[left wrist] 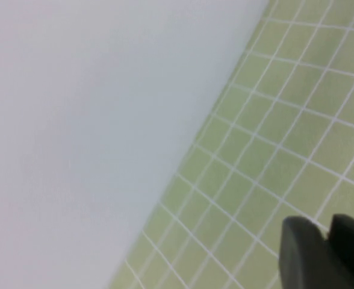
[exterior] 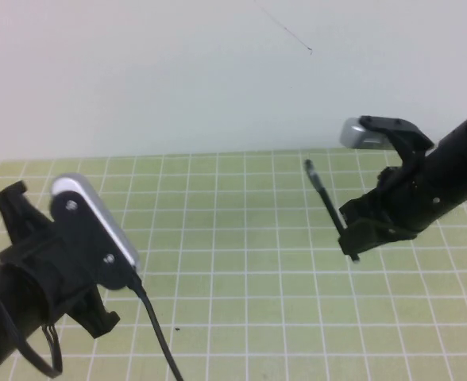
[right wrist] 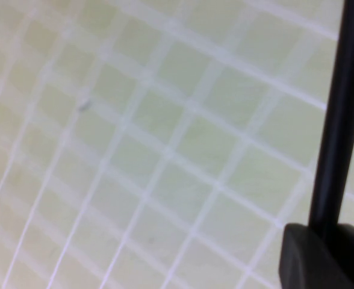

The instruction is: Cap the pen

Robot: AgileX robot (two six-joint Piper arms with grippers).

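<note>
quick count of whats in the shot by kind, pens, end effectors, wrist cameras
pens: 1, the pen held off the mat in the right end effector
end effectors: 2, right one at right, left end effector at lower left
wrist cameras: 2, left camera, right camera
total: 5

You have the right gripper (exterior: 359, 230) raised over the right half of the gridded mat (exterior: 241, 238), clamping the pen (exterior: 326, 205), which leans up and back toward the rear wall (exterior: 178, 71), while the left gripper (exterior: 15, 214) sits well apart at the near left.
</note>
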